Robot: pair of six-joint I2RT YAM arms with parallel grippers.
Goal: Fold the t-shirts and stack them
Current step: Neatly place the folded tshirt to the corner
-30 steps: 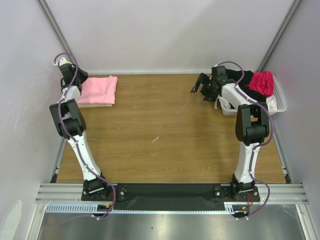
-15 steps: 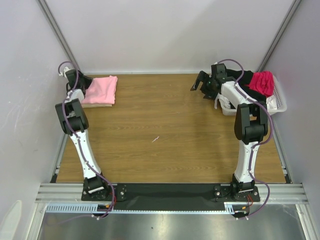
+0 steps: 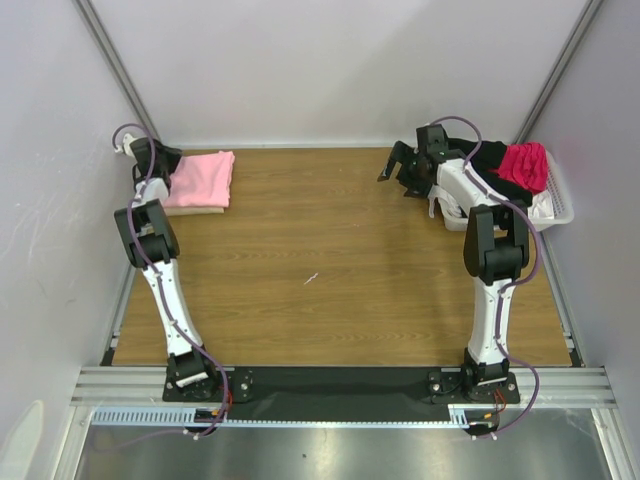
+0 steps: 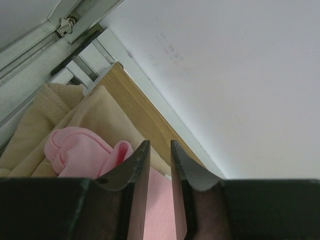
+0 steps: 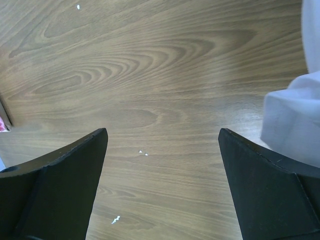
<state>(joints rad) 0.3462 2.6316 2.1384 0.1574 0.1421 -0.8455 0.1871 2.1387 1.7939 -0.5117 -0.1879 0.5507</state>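
Left gripper (image 4: 159, 145): jaws nearly together, only a narrow slot between them. Pink cloth shows in the slot, but I cannot tell whether it is pinched or just lying underneath.
Left gripper position: far left corner of the table (image 3: 330, 250), at the back-left edge of the shirt pile, close to the side wall (image 4: 240, 75).
Pink shirt (image 3: 202, 178): folded into a rough rectangle on top of the pile at the far left. In the left wrist view a rolled fold of it bulges up just left of the fingers.
Tan shirt (image 4: 95, 107): lies under the pink one and touches it. Its edge sticks out at the near side in the top view and toward the corner in the wrist view.
Black shirt (image 3: 488, 155): loose in the basket (image 3: 562, 212) at the far right, draped over its left end.
Magenta shirt (image 3: 526, 163): bunched in the same basket, just right of the black one and touching it.
White shirt (image 5: 292, 117): a hanging fold shows at the right edge of the right wrist view; the rest is out of frame.
Right gripper (image 5: 162, 131): jaws spread wide and holding nothing, with bare wood below. It sits just left of the basket — well apart from the pink/tan pile.
Frame rail (image 4: 45, 25): aluminium, runs along the table corner behind the pile.
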